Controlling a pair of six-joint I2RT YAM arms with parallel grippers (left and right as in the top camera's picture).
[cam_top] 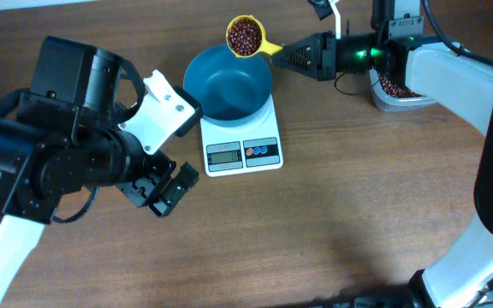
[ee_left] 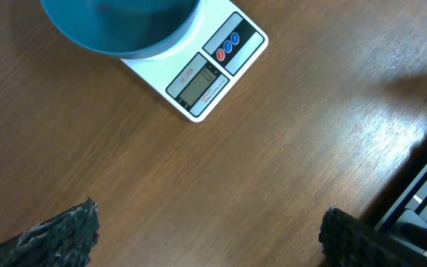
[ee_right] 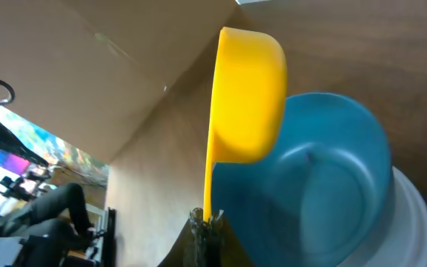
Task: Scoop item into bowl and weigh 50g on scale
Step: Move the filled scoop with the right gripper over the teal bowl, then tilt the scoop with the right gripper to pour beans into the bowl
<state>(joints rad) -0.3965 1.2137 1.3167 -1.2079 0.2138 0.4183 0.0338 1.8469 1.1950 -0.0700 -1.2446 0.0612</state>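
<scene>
Overhead, the beans (cam_top: 245, 34) fill a yellow scoop (cam_top: 248, 38) held about level just past the far rim of the blue bowl (cam_top: 228, 83). From this view it is hard to tell whether scoop and rim touch. The bowl sits on the white scale (cam_top: 242, 150), covering its rear part, with the grey display (cam_top: 224, 155) and the red and blue buttons (cam_top: 262, 151) left clear at the front (the digits are too small to read). The right tool (cam_top: 288, 53) is clamped on the scoop's handle, reaching in from the right. The right wrist view shows the scoop's yellow underside (ee_right: 247, 96) above the bowl (ee_right: 325, 178), its handle running down into the closed tips. More beans lie in a clear tub (cam_top: 398, 90) on the tabletop (cam_top: 341, 197) to the right, partly under the right arm. The left tool (cam_top: 163, 190) hangs over the bare tabletop just left of the scale. In the left wrist view its fingers (ee_left: 65, 233) stand wide apart with nothing between them.
</scene>
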